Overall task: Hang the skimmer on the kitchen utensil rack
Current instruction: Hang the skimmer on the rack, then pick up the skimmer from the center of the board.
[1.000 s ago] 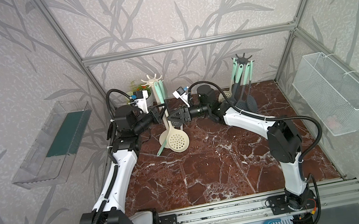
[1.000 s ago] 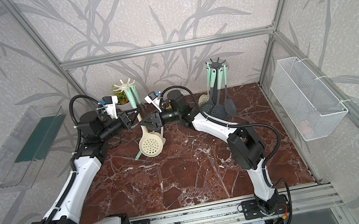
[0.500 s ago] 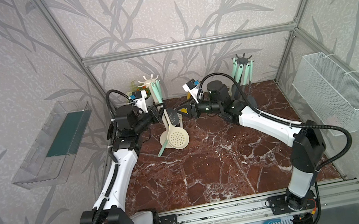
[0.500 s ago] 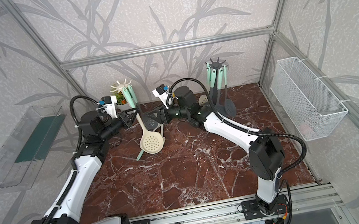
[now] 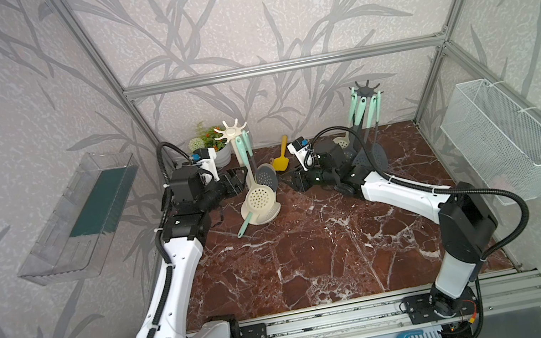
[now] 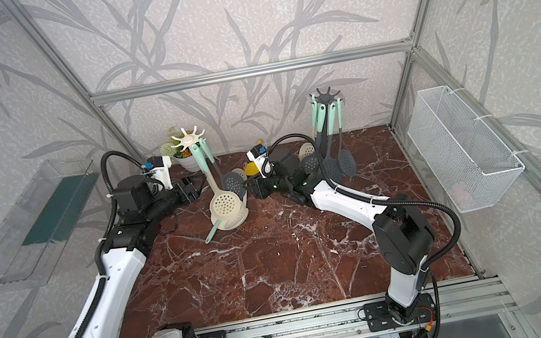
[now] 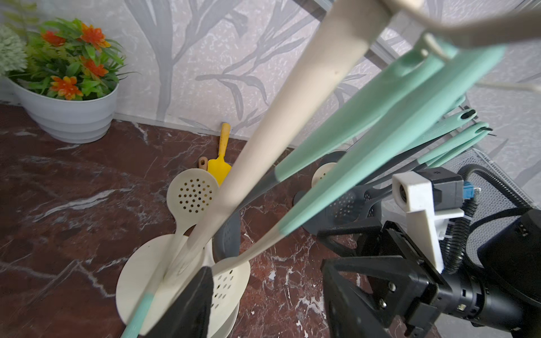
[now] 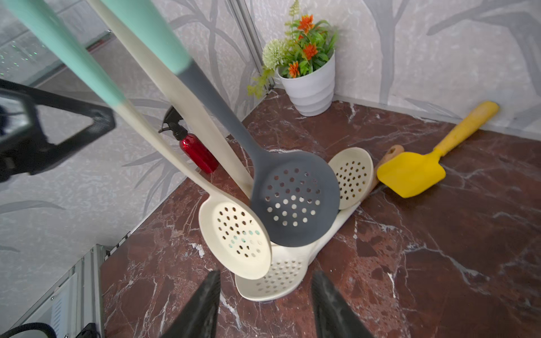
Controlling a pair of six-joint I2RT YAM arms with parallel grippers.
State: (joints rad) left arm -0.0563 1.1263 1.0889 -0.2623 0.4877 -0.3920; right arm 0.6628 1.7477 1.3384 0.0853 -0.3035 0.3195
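The cream skimmer (image 5: 259,198) with a mint handle hangs from an arm of the cream utensil rack (image 5: 230,132), its head just above the rack's base (image 5: 268,215). A grey skimmer (image 5: 267,178) hangs beside it. My left gripper (image 5: 237,182) is open just left of the rack's pole, holding nothing. In the left wrist view the skimmer's handle (image 7: 380,140) runs up to the hook. My right gripper (image 5: 296,182) stands open to the right of the rack, apart from it. The right wrist view shows the skimmer's head (image 8: 234,237) ahead of the empty right gripper (image 8: 266,310).
Another cream skimmer (image 8: 351,175) and a yellow spatula (image 5: 281,160) are behind the rack. One more skimmer lies at the base, its mint handle (image 5: 245,225) sticking out. A flower pot (image 5: 216,149), a red bottle (image 8: 196,152), a dark rack (image 5: 364,89) and a wire basket (image 5: 504,140) are around.
My left gripper has opened and let go of the skimmer's handle. The right arm has drawn back to the right. The skimmer now hangs free on the rack.
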